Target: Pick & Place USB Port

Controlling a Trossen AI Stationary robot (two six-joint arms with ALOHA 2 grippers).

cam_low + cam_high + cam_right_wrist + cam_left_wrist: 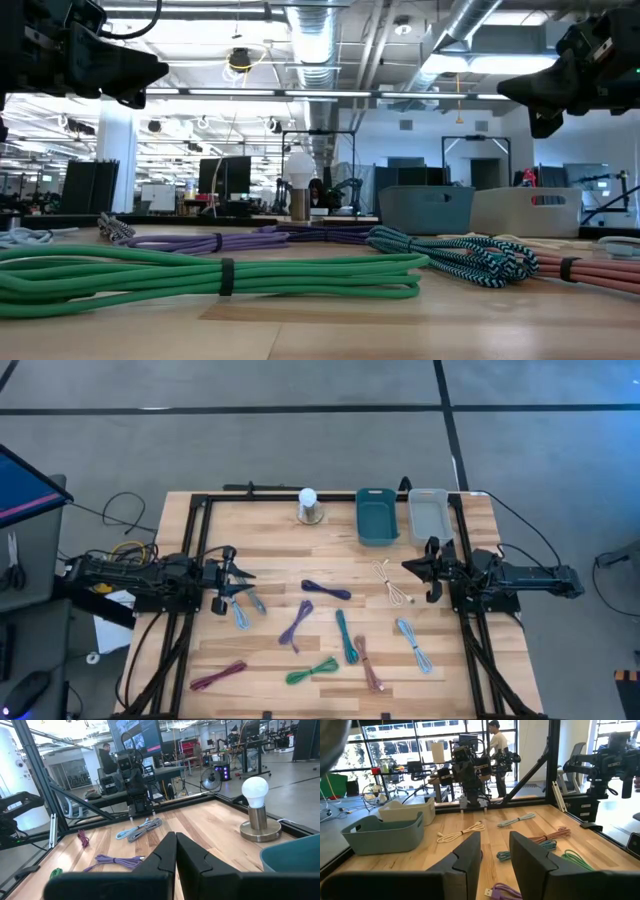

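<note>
Several coiled USB cables lie flat on the wooden table (270,530): dark purple (325,590), violet (297,625), teal (346,636), green (312,672), maroon (218,676), pink (369,663), light blue (413,643), cream (392,582) and blue-grey (245,608). My left gripper (240,582) hovers open above the table's left side, just over the blue-grey cable's end; its fingers stand apart in the left wrist view (495,840). My right gripper (410,567) hovers shut at the right side, near the cream cable (460,832), fingers together (176,839). Neither holds anything.
A teal bin (377,516) and a grey bin (429,513) stand at the far edge, right of centre. A bulb lamp (309,506) stands to their left. A black frame rail (195,560) borders the table. People show in the room behind.
</note>
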